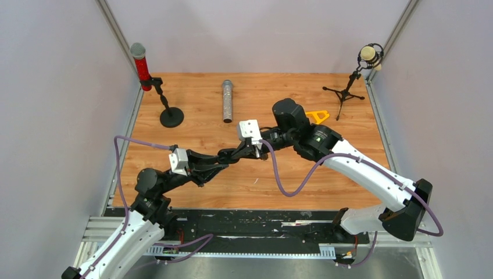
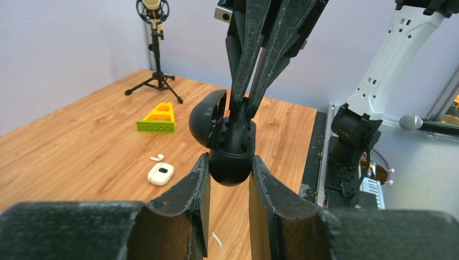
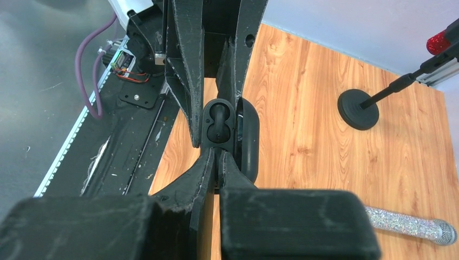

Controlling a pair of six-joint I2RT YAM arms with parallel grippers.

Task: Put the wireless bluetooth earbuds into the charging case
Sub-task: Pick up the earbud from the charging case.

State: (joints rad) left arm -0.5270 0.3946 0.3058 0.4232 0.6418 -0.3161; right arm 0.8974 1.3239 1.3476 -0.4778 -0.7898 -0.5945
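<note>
The wooden bench (image 1: 197, 110) matters little here, because the work hangs above it where the two arms meet. Our left pincer (image 2: 230, 158) is closed part way onto the lower shell of the round black charging case (image 2: 231, 162), one finger on each flank, with the lid hinged open to the side. We judge that shell hard, smooth and curved, so it is apt to squirt out. The hold should stay across its widest part, firm but not crushing.

Our right pincer (image 3: 216, 154) is all but shut. Its tips are down in the case's well on what looks to us like a black earbud (image 2: 236, 120). We take the bud to be very light, glossy and easily flicked away, so it is best held by its rounded body.

A white earbud (image 2: 157, 157) lies on the bench just beside a white case (image 2: 161, 174).
</note>
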